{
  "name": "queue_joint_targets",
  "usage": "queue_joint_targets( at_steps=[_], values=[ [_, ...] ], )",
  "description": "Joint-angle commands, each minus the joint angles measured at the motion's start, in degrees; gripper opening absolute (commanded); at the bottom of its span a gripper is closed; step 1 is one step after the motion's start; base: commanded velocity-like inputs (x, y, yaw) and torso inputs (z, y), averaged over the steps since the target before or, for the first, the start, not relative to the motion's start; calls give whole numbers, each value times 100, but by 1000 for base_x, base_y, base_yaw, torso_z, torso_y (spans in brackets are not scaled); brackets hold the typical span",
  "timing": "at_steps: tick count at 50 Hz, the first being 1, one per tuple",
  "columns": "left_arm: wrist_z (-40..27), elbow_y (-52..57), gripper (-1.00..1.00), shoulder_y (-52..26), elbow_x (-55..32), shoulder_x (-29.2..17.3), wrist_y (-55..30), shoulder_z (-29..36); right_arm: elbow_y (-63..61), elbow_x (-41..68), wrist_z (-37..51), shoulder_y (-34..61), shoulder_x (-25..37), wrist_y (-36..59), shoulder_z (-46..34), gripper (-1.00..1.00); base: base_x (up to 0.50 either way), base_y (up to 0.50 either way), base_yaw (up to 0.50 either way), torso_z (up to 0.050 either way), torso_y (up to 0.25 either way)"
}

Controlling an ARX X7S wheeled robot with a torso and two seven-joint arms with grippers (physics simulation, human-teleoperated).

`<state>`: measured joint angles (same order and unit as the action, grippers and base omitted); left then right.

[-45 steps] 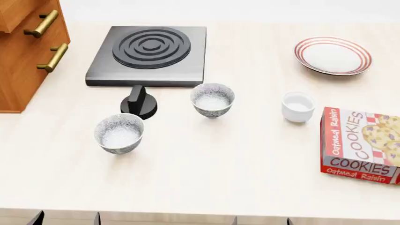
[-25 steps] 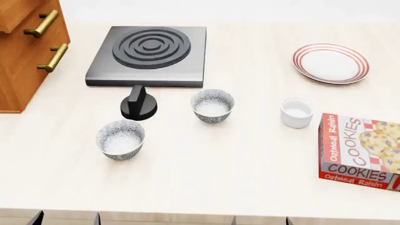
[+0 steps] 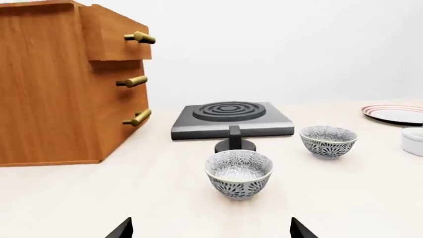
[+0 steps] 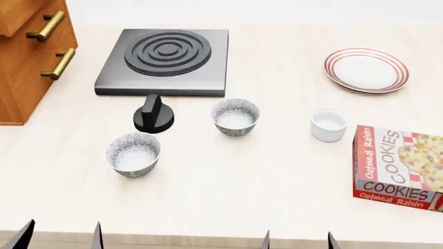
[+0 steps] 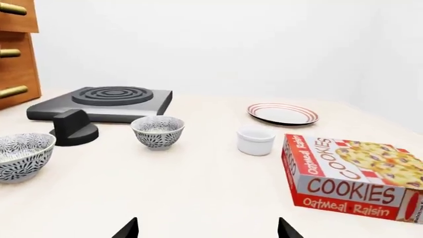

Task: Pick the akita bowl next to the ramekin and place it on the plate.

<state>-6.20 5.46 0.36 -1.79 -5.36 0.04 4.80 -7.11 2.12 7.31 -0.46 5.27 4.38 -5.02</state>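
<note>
Akita bowl (image 4: pixel 235 117), left of the ramekin (image 4: pixel 328 124), is best reached by the released right hand (image 4: pixel 298 241), approached from above; the left hand (image 4: pixel 59 237) is also released.

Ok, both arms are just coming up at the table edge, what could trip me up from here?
Two identical bowls: the target akita bowl sits nearer the ramekin; the other bowl lies closer to the left tool, so grabbing it is an easy mistake. Carrying toward the plate with the right tool probably passes close over the ramekin and beside the cookie box; lift high enough.
</note>
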Motion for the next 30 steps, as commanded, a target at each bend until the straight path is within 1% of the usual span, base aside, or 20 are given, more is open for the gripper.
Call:
queue_joint_targets(
  at_steps=[1, 8, 10, 14, 16, 20, 30],
  values=[
    [-150, 595, 100, 15, -3, -130, -122, 43, -678, -75, 224, -78, 138, 399, -50, 100, 0, 0, 0, 0, 0],
    [-204, 1138, 100, 89, -44, -200, -276, 63, -1127, -256, 337, -103, 223, 635, -178, 100, 0, 0, 0, 0, 0],
    [-290, 1307, 100, 148, 41, -215, -80, 50, -1235, -308, 373, -146, 228, 636, -228, 100, 0, 0, 0, 0, 0],
    [-325, 1714, 100, 235, -23, -257, -191, 22, -1537, -387, 413, -149, 271, 788, -280, 100, 0, 0, 0, 0, 0],
    [-428, 1752, 100, 246, 118, -261, 2, 19, -1538, -579, 485, -153, 313, 738, -375, 100, 0, 0, 0, 0, 0],
    [-405, 1949, 100, 249, 26, -309, -101, 18, -1855, -517, 467, -147, 345, 896, -351, 100, 0, 0, 0, 0, 0],
    [-416, 2492, 100, 348, -180, -427, -170, -70, -2394, -618, 580, -242, 448, 927, -338, 100, 0, 0, 0, 0, 0]
  ],
)
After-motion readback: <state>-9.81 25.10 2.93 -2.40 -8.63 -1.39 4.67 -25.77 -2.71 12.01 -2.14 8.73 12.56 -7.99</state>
